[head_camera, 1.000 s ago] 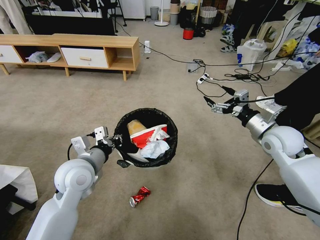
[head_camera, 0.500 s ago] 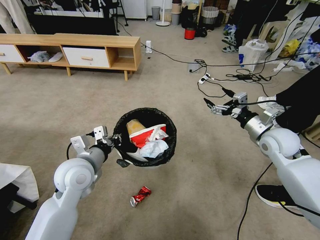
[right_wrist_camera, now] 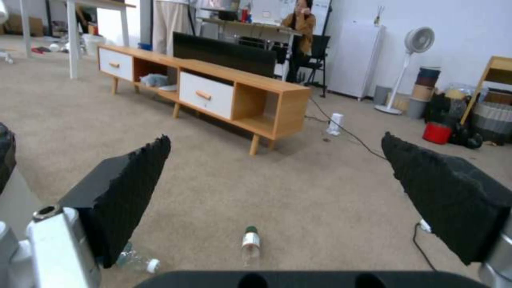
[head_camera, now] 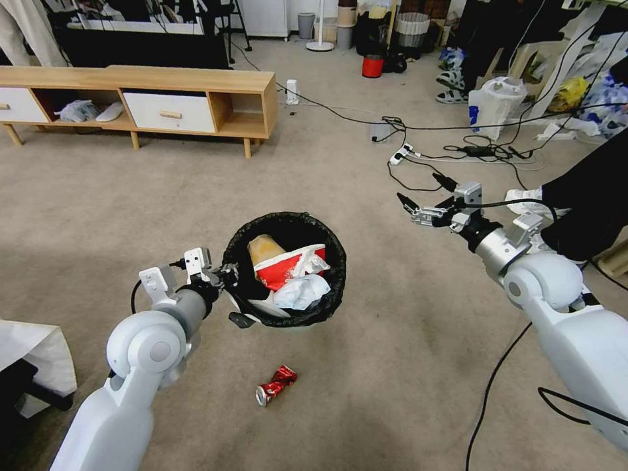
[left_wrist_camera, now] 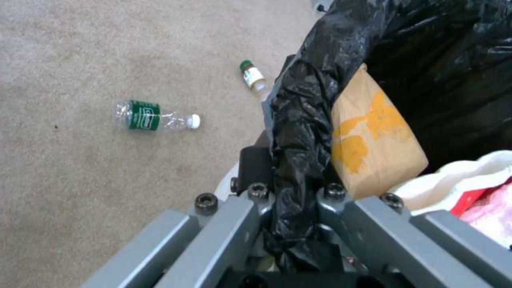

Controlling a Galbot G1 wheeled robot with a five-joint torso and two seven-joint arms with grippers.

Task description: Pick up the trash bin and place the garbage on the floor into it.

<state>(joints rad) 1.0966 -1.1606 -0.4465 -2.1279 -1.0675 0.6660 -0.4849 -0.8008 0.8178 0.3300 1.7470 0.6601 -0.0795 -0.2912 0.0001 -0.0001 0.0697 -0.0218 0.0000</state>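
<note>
The left gripper (head_camera: 226, 275) has its jaws clamped on the near-left rim of the trash bin (head_camera: 286, 270), pinching the black bag folded over the edge, and the bin hangs lifted off the floor (head_camera: 405, 340). In the left wrist view the bag bunches up between the jaws so you can't really see the white plastic underneath. Inside the bin sit a brown cardboard piece (head_camera: 265, 249), a red-white carton (head_camera: 288, 267) and a wad of white tissue (head_camera: 302, 292); whatever's below them is buried. A crushed red can (head_camera: 275, 384) lies on the carpet just near of the bin. The head view doesn't catch the bottles because the bin covers them, but the left wrist view has a green-labelled bottle (left_wrist_camera: 156, 119) lying flat and a second bottle (left_wrist_camera: 253, 77) partly cut off by the bag. The right gripper (head_camera: 424, 197) floats out to the right, well apart from the bin, jaws spread wide and empty. Further back there's a low wooden cabinet (head_camera: 163, 98) on the left and a tangle of cables (head_camera: 451, 150) on the right.
</note>
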